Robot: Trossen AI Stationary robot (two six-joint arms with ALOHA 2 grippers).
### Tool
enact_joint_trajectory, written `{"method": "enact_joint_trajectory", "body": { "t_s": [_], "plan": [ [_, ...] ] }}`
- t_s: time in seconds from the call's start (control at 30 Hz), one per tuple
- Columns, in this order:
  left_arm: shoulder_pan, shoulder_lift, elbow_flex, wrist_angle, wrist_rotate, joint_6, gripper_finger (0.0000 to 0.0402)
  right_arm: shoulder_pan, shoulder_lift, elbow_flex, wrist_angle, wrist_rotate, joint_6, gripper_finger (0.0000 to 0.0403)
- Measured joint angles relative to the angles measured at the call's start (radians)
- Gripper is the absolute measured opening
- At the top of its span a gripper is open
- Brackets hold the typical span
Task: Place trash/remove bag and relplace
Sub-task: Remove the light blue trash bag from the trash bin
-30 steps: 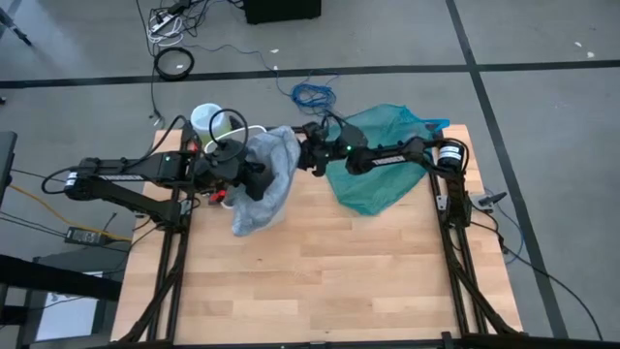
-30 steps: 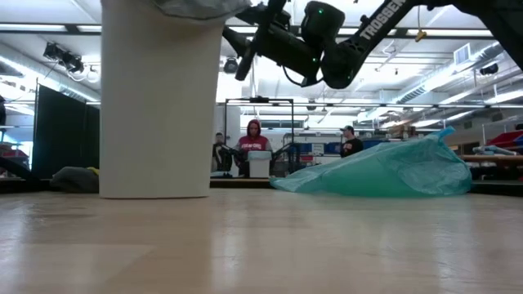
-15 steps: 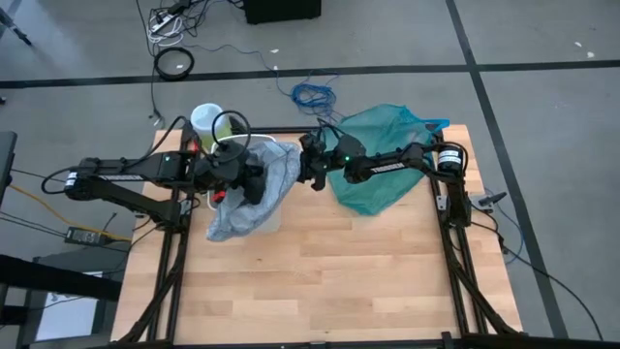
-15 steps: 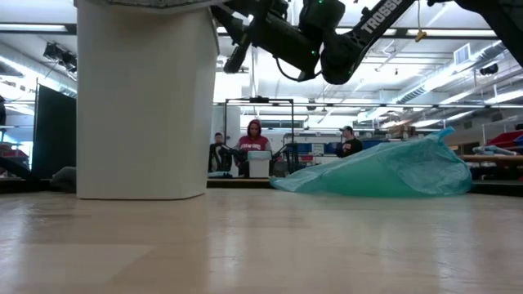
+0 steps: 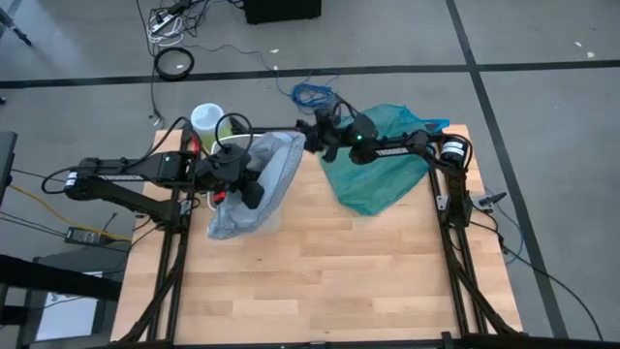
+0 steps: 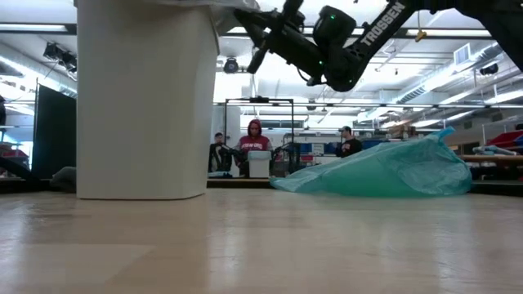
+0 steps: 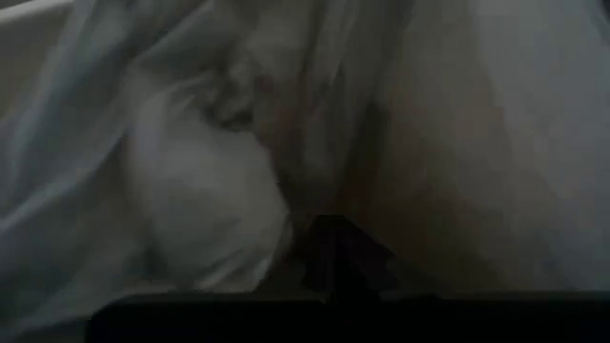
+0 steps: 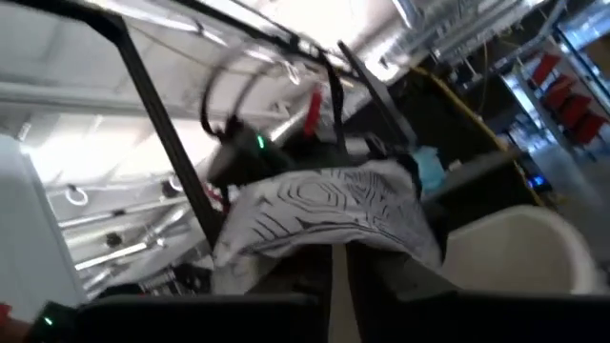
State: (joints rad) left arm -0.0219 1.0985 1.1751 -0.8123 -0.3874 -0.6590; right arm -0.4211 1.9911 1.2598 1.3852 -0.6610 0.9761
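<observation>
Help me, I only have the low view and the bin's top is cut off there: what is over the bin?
Observer: From above, the grey-white bag is draped over the bin, hiding its mouth.
Operator: Which arm is that up top?
Observer: The right gripper, at the bag's far edge. Its wrist view shows the fingers closed on a fold.
Operator: And the left?
Observer: The left gripper sits in the bag's middle, shut on it. Folds fill its wrist view.

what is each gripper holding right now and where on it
Left gripper is shut on the bag, mid-fabric over the bin; right gripper pinches its far top edge.
</observation>
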Motion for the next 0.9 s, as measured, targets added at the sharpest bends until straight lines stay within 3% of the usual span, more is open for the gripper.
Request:
{"method": "enact_joint_trajectory", "body": {
  "t_s": [0.3,0.67,0.9],
  "plan": [
    [0.000,0.001,0.000,-0.006,0.000,0.000,0.0007,-0.091,0.000,0.000,0.073,-0.026,0.114,0.0008],
    [0.000,0.001,-0.001,-0.031,0.000,0.000,0.0007,-0.199,0.000,0.000,-0.280,0.034,0.044,0.0000],
    [0.000,0.001,-0.001,-0.029,0.005,0.000,0.0007,-0.271,0.000,0.000,-0.469,0.045,0.087,0.0000]
  ]
}}
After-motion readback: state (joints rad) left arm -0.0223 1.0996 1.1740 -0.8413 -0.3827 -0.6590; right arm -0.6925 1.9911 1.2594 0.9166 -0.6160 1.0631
